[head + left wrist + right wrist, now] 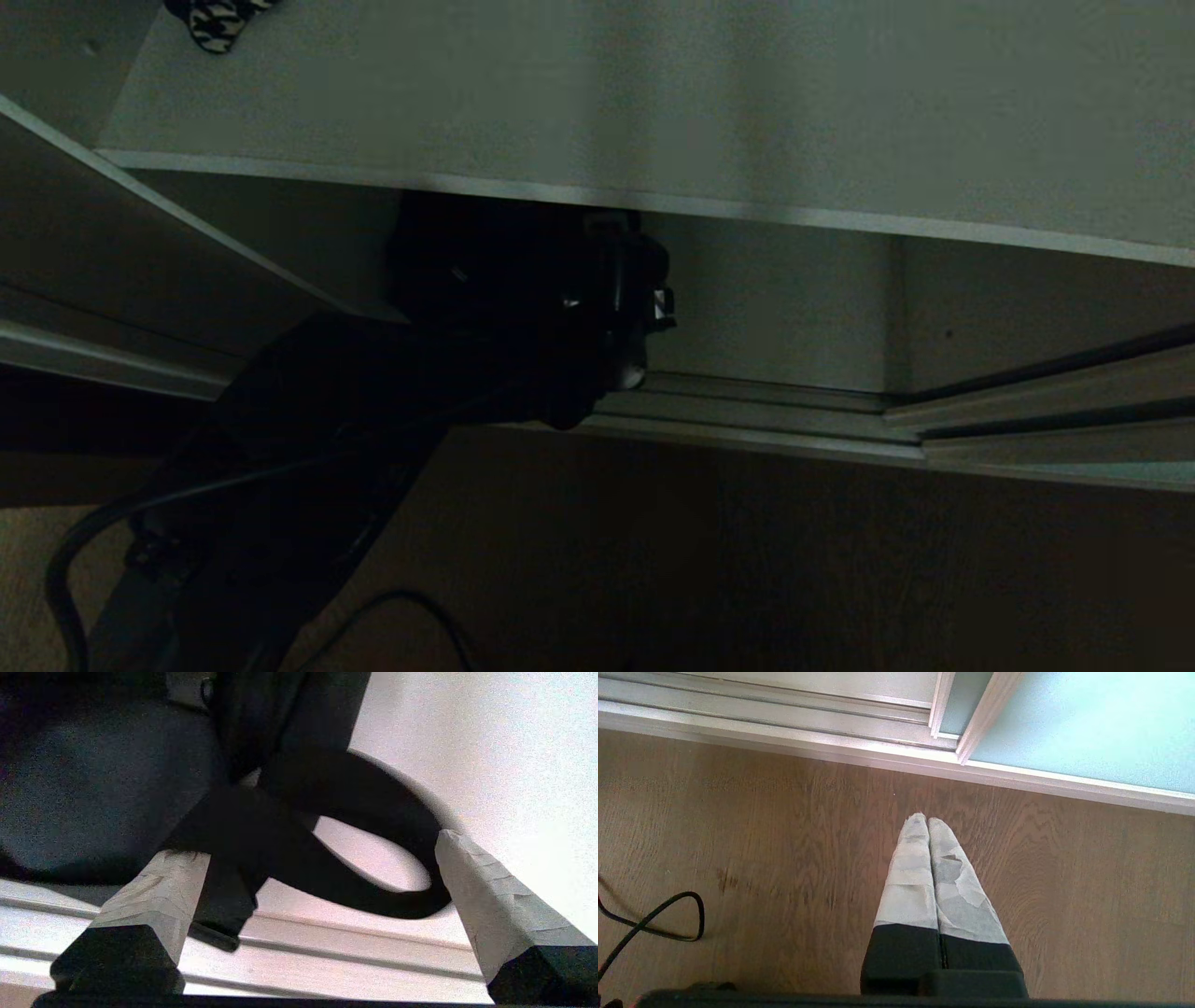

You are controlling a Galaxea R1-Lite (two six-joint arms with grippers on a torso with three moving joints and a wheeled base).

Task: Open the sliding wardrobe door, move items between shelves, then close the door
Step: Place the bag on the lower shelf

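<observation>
**Left jaws spread at the black bag's strap, low in the wardrobe**

Left gripper (301, 877): jaws wide apart, holding nothing. One pale-wrapped finger (154, 891) sits on each side of a looped black strap (373, 826); whether either finger touches the strap cannot be told. The strap belongs to the black bag (103, 788), which rests slumped on the wardrobe's bottom board just behind the floor track (327, 961). A short strap end with a dark tip hangs from the bag over the track, close to one finger.

Head view: the left arm (373, 392) reaches in from the floor side, under the front edge of the shelf (653, 103) above the bag. The bag (485, 271) shows only as a dark mass right below that shelf edge, at the compartment's left side. Something patterned in black and white (217, 19) lies on the shelf near its back left corner, well apart from the bag.

Right gripper (928, 820): jaws pressed together, empty, pointing at the wooden floor (784, 858) in front of the track. The sliding wardrobe door (1087, 728), frosted pale blue-green, stands beyond it on the track. A black cable (658, 919) loops on the floor, well apart from the bag.
</observation>
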